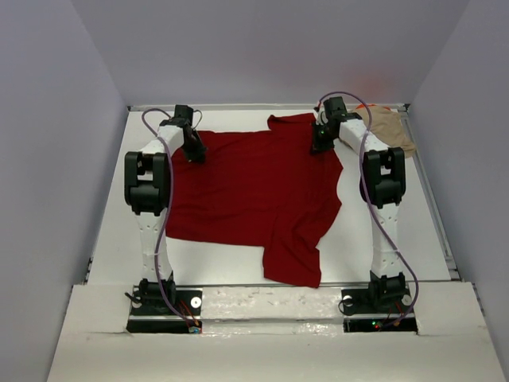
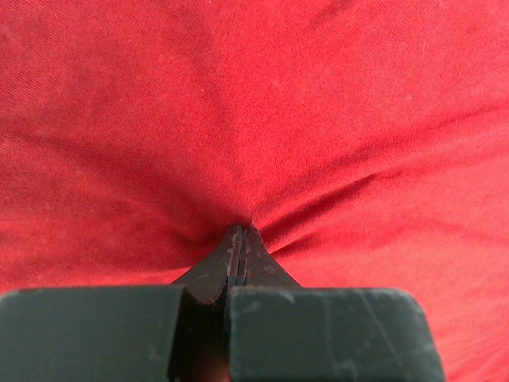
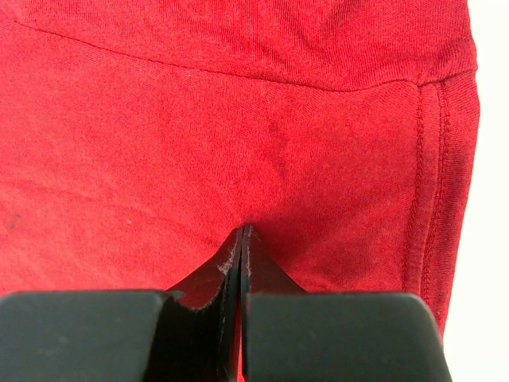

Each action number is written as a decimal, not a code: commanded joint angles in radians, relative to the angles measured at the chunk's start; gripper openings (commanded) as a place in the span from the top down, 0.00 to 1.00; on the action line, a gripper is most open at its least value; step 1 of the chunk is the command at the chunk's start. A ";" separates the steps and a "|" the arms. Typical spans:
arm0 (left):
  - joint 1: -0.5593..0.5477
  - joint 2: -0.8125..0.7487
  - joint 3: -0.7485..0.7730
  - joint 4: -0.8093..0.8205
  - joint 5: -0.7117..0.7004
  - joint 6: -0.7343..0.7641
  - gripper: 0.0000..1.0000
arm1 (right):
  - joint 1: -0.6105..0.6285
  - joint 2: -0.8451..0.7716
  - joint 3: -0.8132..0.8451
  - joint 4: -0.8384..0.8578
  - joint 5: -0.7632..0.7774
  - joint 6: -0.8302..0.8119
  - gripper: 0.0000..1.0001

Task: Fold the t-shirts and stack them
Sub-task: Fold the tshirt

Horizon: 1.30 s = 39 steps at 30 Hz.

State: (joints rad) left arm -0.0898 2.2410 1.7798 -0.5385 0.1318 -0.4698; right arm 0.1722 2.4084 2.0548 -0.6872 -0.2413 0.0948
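The dark red t-shirt (image 1: 254, 191) lies spread across the table, with a crumpled part hanging toward the front edge. My left gripper (image 1: 196, 153) is down on its far left part, jaws shut, and wrinkles in the cloth (image 2: 254, 119) run into the fingertips (image 2: 241, 231). My right gripper (image 1: 320, 144) is down on the far right part near the hemmed sleeve edge (image 3: 433, 183), jaws shut with red cloth (image 3: 199, 143) at the tips (image 3: 243, 231). The tan t-shirt (image 1: 395, 131) lies bunched at the far right corner, with a sliver of orange fabric (image 1: 375, 107) behind it.
White walls enclose the white table (image 1: 111, 223) on three sides. The right arm (image 1: 383, 179) stands between the red shirt and the tan one. A raised white ledge (image 1: 270, 301) runs along the front edge by the arm bases.
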 commanded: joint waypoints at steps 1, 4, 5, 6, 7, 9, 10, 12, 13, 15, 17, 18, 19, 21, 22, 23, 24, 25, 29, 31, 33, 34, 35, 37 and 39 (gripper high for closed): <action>-0.002 -0.058 -0.065 -0.046 0.003 0.003 1.00 | 0.016 -0.035 -0.047 -0.015 0.031 0.002 1.00; -0.002 -0.075 -0.088 -0.037 -0.003 0.000 1.00 | 0.016 -0.049 -0.067 -0.009 0.036 0.006 1.00; -0.001 -0.077 -0.088 -0.038 -0.003 0.000 1.00 | 0.016 -0.054 -0.073 -0.009 0.037 0.008 1.00; -0.002 -0.078 -0.091 -0.035 -0.001 0.002 1.00 | 0.016 -0.063 -0.079 -0.006 0.040 0.008 1.00; -0.002 -0.077 -0.091 -0.038 -0.001 0.000 1.00 | 0.016 -0.068 -0.091 -0.002 0.042 0.009 1.00; -0.002 -0.078 -0.094 -0.038 -0.001 0.000 1.00 | 0.016 -0.074 -0.104 0.002 0.042 0.013 1.00; -0.002 -0.081 -0.098 -0.038 -0.003 0.000 1.00 | 0.026 -0.077 -0.110 0.005 0.045 0.016 1.00; -0.001 -0.090 -0.109 -0.034 -0.001 0.000 1.00 | 0.026 -0.087 -0.131 0.012 0.046 0.022 1.00; -0.001 -0.095 -0.127 -0.028 -0.001 0.000 1.00 | 0.026 -0.089 -0.136 0.015 0.048 0.022 1.00; -0.002 -0.109 -0.155 -0.012 -0.001 -0.003 1.00 | 0.035 -0.095 -0.157 0.021 0.051 0.026 1.00; -0.002 -0.115 -0.169 -0.003 0.008 -0.006 1.00 | 0.035 -0.107 -0.173 0.031 0.057 0.026 1.00; -0.004 -0.118 -0.177 0.000 0.008 -0.004 1.00 | 0.044 -0.109 -0.185 0.038 0.057 0.025 1.00; -0.004 -0.121 -0.178 0.002 0.008 -0.004 1.00 | 0.044 -0.109 -0.196 0.043 0.057 0.025 1.00; -0.004 -0.118 -0.169 -0.003 0.006 -0.001 1.00 | 0.044 -0.101 -0.190 0.043 0.057 0.020 1.00; -0.002 -0.116 -0.157 -0.005 0.003 -0.001 1.00 | 0.044 -0.098 -0.173 0.043 0.059 0.019 1.00; -0.004 -0.113 -0.148 -0.006 0.003 -0.001 1.00 | 0.044 -0.095 -0.164 0.040 0.059 0.019 1.00; -0.004 -0.107 -0.140 -0.014 0.002 -0.001 1.00 | 0.044 -0.092 -0.153 0.040 0.060 0.020 1.00; -0.004 -0.104 -0.122 -0.017 0.002 0.000 1.00 | 0.044 -0.086 -0.131 0.032 0.059 0.020 1.00; -0.002 -0.080 -0.071 -0.040 0.000 -0.006 1.00 | 0.044 -0.069 -0.094 0.017 0.085 0.013 1.00; -0.004 -0.060 -0.045 -0.047 -0.003 -0.010 1.00 | 0.044 -0.060 -0.079 0.014 0.086 0.007 1.00; -0.004 -0.026 0.030 -0.092 -0.008 -0.007 1.00 | 0.044 -0.028 -0.035 -0.006 0.099 0.005 1.00; -0.004 -0.021 0.058 -0.097 -0.011 -0.003 1.00 | 0.044 -0.019 -0.021 -0.017 0.099 0.003 1.00; -0.004 -0.020 0.058 -0.095 -0.014 -0.003 1.00 | 0.044 -0.012 -0.013 -0.020 0.099 0.003 1.00; -0.002 -0.011 0.084 -0.101 -0.037 -0.001 1.00 | 0.044 -0.008 -0.007 -0.018 0.106 0.005 1.00; -0.004 0.018 0.130 -0.121 -0.035 -0.004 1.00 | 0.044 -0.003 0.005 -0.018 0.106 0.002 1.00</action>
State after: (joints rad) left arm -0.0898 2.2402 1.8149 -0.5903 0.1150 -0.4801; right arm 0.2054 2.3806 2.0174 -0.6788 -0.1665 0.1120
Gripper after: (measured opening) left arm 0.014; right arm 0.009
